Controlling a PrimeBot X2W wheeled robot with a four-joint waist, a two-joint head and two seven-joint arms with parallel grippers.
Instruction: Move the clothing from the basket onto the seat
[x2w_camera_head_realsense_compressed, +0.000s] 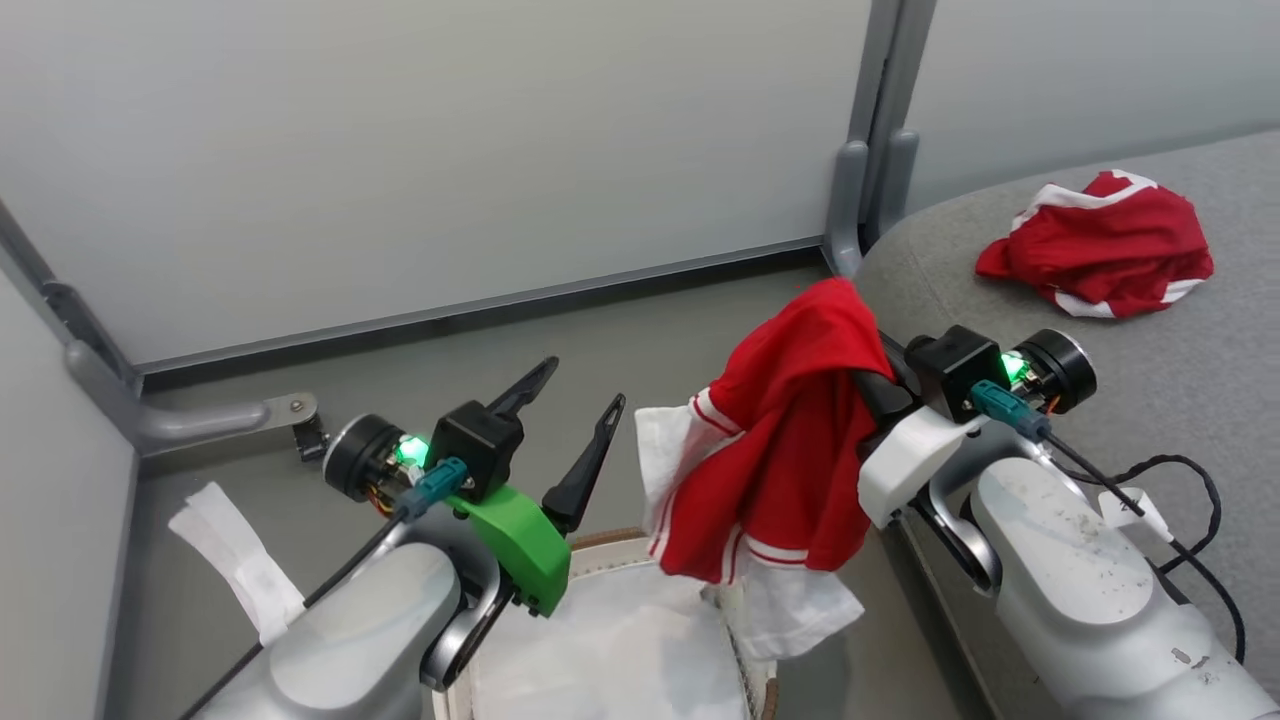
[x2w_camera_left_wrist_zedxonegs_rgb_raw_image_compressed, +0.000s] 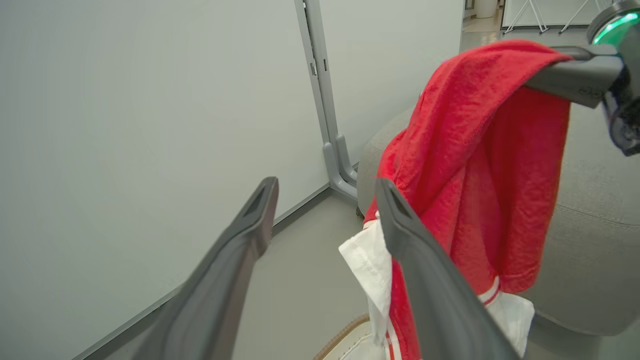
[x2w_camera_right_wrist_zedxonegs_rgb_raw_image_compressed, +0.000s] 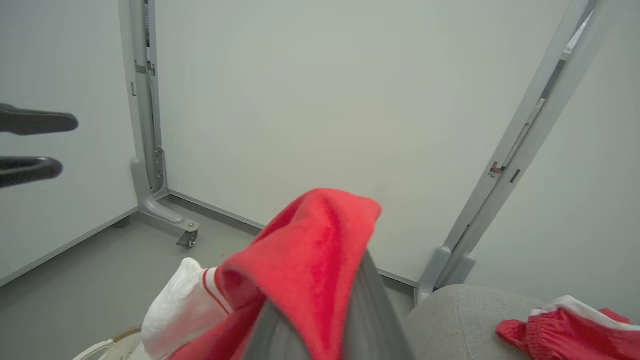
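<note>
Jaws of right gripper (x2w_camera_head_realsense_compressed: 882, 380): pressed together on a fold of the red garment (x2w_camera_head_realsense_compressed: 790, 440), tips buried under the cloth. Jaws of left gripper (x2w_camera_head_realsense_compressed: 583, 388): spread wide, holding nothing.

Red garment: hangs lengthwise from that pinch, long axis near vertical, white panel lowest. Reaches down to the right rim of the basket (x2w_camera_head_realsense_compressed: 610, 545), beside the white liner (x2w_camera_head_realsense_compressed: 610, 650); contact with the rim not determinable. Sits just left of the seat (x2w_camera_head_realsense_compressed: 1230, 380), with the seat's rounded near-left edge close beside the holding wrist.

Judgement: calls for a carry to the right and farther away, trailing panel lifted over the seat edge before release. Falls to the right arm, nearer the seat by position; left gripper well apart on the basket's left side, no part to play.

Also noted: second red garment (x2w_camera_head_realsense_compressed: 1100, 245), bunched on the far part of the seat, well apart from the hanging one.

Risk, as judged: low panel dragging against basket rim or seat edge.
</note>
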